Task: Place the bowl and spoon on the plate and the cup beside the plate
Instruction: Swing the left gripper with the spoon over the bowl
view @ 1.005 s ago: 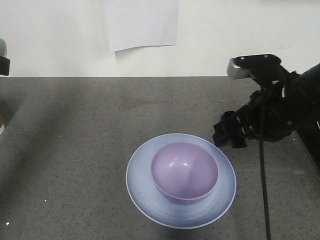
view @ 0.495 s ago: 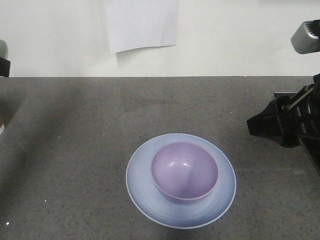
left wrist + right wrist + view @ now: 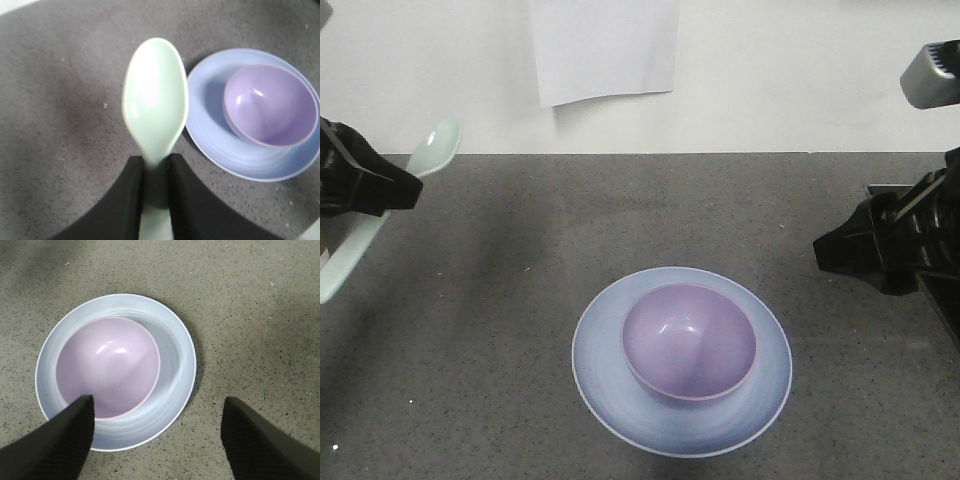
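Note:
The lavender bowl (image 3: 689,341) (image 3: 270,105) (image 3: 107,365) sits upright on the pale blue plate (image 3: 610,385) (image 3: 210,130) (image 3: 172,370) at the table's front centre. At the far left, my left gripper (image 3: 380,190) (image 3: 156,162) hangs above the table, shut on the handle of the mint-green spoon (image 3: 432,150) (image 3: 155,100). The spoon's scoop points forward, left of the plate. My right gripper (image 3: 828,252) (image 3: 157,400) hovers open at the right, above the bare table beside the plate, with nothing between its fingers. The cup is out of view.
The grey speckled tabletop (image 3: 520,300) (image 3: 250,315) surrounds the plate. Its far edge meets a white wall where a white paper sheet (image 3: 607,45) hangs. A grey camera housing (image 3: 930,75) rides on the right arm at the frame's edge.
My left gripper has come into view from the left with the spoon in it. The right arm drew back to the right a second ago, then stayed still. Bowl and plate have not moved.

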Robot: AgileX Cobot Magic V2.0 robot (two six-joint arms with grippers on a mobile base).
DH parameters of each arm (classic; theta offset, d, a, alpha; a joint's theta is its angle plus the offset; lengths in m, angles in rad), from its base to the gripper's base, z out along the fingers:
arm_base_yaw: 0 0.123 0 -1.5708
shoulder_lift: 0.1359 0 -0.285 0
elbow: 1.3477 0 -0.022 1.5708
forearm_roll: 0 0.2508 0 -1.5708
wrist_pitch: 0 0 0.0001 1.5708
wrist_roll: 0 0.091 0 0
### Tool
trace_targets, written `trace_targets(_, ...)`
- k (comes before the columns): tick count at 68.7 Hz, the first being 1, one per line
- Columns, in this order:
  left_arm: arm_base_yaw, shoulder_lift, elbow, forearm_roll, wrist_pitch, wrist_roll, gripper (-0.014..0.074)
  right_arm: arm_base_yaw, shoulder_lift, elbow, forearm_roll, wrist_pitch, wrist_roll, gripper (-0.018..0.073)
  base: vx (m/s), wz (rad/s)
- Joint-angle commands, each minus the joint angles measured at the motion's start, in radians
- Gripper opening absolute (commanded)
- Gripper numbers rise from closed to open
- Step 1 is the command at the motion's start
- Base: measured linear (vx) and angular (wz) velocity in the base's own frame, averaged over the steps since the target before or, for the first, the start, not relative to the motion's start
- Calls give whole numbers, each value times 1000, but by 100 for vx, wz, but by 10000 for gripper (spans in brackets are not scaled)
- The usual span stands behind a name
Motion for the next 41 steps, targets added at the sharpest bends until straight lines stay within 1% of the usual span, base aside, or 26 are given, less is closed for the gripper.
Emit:
trace_targets(1, -42, 16, -24, -34, -35, 9, -8, -3, -13, -30, 2, -46, -1, 517, 0, 0)
trace_targets(24, -232, 164, -24, -34, -126, 9, -8, -2, -13, -30, 11, -45, -1, 517, 0, 0)
trace_targets(41, -342, 281, -25, -33, -194, 9, -8, -1, -13, -30, 11, -43, -1, 517, 0, 0)
